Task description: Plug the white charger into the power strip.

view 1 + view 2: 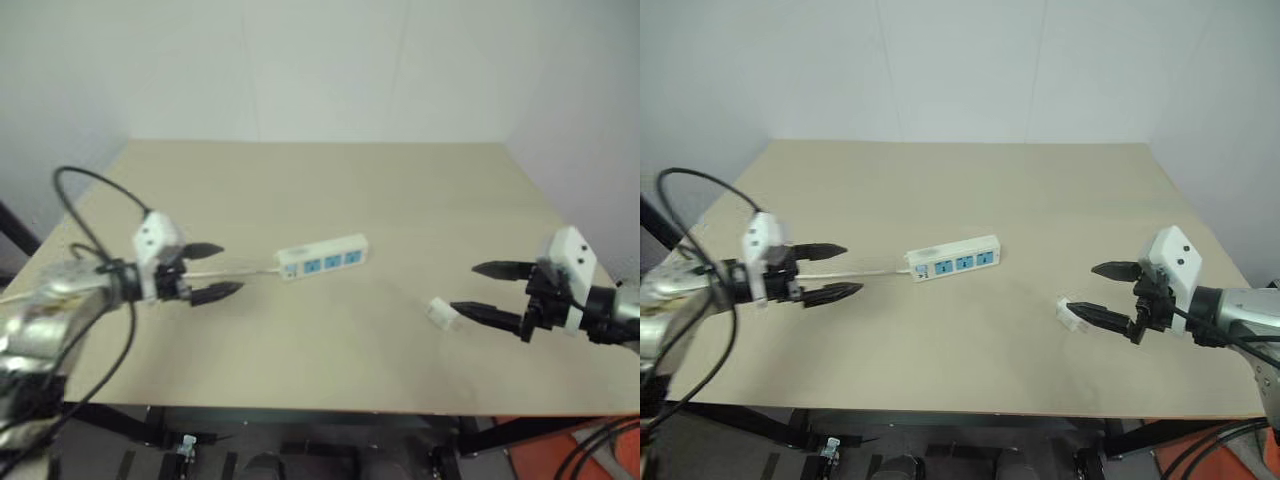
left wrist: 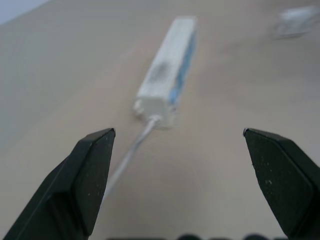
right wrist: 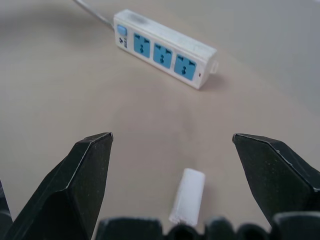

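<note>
The power strip (image 1: 322, 256), a white bar with three blue sockets, lies mid-table with its thin cord running left. The white charger (image 1: 443, 313), a small white block, lies flat on the table to the strip's right. My right gripper (image 1: 482, 288) hovers open just right of the charger, its lower fingertip close beside it; in the right wrist view the charger (image 3: 188, 202) lies between the spread fingers, untouched. My left gripper (image 1: 220, 271) is open with nothing in it, left of the strip's cord end, above the cord. The left wrist view looks along the strip (image 2: 168, 70).
The beige table (image 1: 320, 190) runs back to a white wall. Its front edge is nearer me than both grippers. A black cable loops over my left arm (image 1: 80, 190). The table's right edge lies just beyond my right gripper.
</note>
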Motion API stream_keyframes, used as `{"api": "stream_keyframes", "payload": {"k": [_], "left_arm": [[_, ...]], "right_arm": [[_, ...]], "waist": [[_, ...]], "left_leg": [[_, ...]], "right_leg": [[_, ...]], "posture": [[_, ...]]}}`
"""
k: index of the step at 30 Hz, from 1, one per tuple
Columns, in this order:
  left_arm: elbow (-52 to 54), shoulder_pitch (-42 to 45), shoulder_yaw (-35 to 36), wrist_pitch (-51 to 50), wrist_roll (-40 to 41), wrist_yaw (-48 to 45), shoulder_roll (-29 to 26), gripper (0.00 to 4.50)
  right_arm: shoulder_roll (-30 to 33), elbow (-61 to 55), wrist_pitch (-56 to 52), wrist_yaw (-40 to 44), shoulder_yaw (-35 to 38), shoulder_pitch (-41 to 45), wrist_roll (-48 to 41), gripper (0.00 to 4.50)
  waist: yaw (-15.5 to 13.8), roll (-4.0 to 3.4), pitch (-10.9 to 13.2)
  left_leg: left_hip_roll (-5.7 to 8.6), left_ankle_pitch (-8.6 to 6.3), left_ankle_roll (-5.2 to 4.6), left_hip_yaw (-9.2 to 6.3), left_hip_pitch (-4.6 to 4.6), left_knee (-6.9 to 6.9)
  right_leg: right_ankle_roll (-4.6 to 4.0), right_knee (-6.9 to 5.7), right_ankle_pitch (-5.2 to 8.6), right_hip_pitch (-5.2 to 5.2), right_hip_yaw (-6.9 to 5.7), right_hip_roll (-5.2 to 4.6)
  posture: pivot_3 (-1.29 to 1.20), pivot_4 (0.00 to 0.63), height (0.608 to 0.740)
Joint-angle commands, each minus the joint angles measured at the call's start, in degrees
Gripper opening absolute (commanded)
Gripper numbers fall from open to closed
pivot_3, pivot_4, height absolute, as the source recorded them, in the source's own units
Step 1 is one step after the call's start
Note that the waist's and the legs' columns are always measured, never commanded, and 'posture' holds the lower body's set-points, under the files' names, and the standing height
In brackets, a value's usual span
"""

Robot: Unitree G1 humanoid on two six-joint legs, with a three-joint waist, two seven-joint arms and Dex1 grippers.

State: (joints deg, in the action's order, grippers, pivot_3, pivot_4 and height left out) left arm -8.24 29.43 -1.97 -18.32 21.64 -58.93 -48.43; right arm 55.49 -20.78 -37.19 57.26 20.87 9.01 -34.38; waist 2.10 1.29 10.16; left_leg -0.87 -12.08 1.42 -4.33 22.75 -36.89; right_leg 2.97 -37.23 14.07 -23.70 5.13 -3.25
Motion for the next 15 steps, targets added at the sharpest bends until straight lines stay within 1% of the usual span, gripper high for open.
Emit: {"api": "stream_keyframes", "payload": {"k": [1, 4, 9, 12, 15], "left_arm": [[-10.3, 6.8, -2.8, 7.5, -5.6, -3.2, 2.6, 4.46], [-21.2, 12.1, -5.3, 13.1, -10.0, -4.0, 6.3, 4.46], [-37.4, 18.1, -8.1, 21.2, -17.0, -2.3, 12.2, 4.46], [-46.5, 20.7, -9.6, 26.2, -21.3, 0.2, 15.1, 3.86], [-53.6, 23.0, -9.9, 29.4, -23.8, 2.8, 17.7, 2.93]], "right_arm": [[0.1, -2.7, -1.0, -1.4, 1.4, 0.7, -1.9, 4.5], [0.0, -3.7, -1.4, -2.1, 1.9, 0.5, -2.8, 4.5], [-0.2, -5.0, -1.9, -3.3, 2.6, 0.1, -4.1, 4.5], [-0.2, -5.8, -2.4, -4.1, 3.3, -0.2, -5.0, 4.5], [-0.4, -6.2, -2.8, -4.7, 4.0, -0.2, -6.0, 4.5]], "waist": [[0.1, 0.01, 0.0], [0.1, 0.01, 0.0], [0.1, 0.03, 0.0], [0.2, 0.04, 0.0], [0.0, 0.05, 0.0]], "left_leg": [[0.02, 0.0, 0.0, -0.02, 0.1, -0.01], [0.05, 0.0, 0.0, -0.02, 0.37, -0.05], [0.07, 0.0, 0.0, -0.03, 0.35, -0.11], [0.07, 0.0, 0.0, -0.04, 0.38, -0.11], [0.1, 0.0, 0.0, -0.07, 0.35, -0.14]], "right_leg": [[-0.08, 0.07, -0.08, -0.06, -0.01, -0.03], [-0.06, 0.07, -0.14, -0.33, -0.01, -0.05], [-0.02, 0.05, -0.19, -0.27, -0.01, -0.06], [-0.01, 0.05, -0.19, -0.3, -0.01, -0.05], [0.01, 0.04, -0.22, -0.22, -0.03, -0.06]], "posture": [[0.0, 0.15, 0.74], [0.0, 0.15, 0.74], [0.0, 0.15, 0.74], [0.0, 0.15, 0.74], [0.0, 0.15, 0.74]]}}
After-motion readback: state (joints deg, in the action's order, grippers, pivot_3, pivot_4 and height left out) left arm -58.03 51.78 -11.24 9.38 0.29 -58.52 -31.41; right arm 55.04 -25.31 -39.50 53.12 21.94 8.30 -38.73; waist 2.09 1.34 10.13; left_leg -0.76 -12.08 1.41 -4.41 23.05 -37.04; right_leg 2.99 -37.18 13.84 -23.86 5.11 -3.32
